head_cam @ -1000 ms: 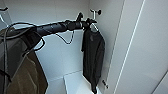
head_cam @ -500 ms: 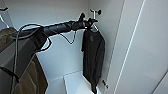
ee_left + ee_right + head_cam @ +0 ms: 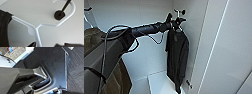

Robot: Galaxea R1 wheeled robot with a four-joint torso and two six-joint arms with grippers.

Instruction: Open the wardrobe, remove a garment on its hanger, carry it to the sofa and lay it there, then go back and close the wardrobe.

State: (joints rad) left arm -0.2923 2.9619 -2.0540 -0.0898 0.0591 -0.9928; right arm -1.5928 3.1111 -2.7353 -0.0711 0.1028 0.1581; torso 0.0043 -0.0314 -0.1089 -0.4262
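From the head view, the wardrobe (image 3: 146, 15) stands open, its white inside facing the robot, and one black garment (image 3: 177, 60) hangs in it at the right, near the right side wall, on a white hanger (image 3: 177, 29) caught on a black hook (image 3: 180, 12) high on that wall. The garment drops long and flat, its lower end near a white shelf (image 3: 159, 82) at the bottom of the cabinet. The left arm (image 3: 146, 28) reaches in from the left, across the middle of the opening, and its gripper (image 3: 174, 23) sits right at the top of the hanger, just under the hook; I cannot tell whether its fingers are open or closed around anything. A loose cable (image 3: 111, 35) loops off the arm. At the near left an olive-brown jacket (image 3: 94, 40) hangs close beside the robot's own body, partly behind the arm. A white door panel (image 3: 231, 50) takes up the right. In the left wrist view, the hanger (image 3: 37, 26) shows close up: one curved hook top looped over the hook (image 3: 59, 14) with its round base on the white wall, one stem running down, one shoulder bar leading into black garment (image 3: 4, 27). In the right wrist view, the robot's dark base (image 3: 55, 65) lies over grey carpet (image 3: 76, 69); the right gripper's fingers I cannot make out.
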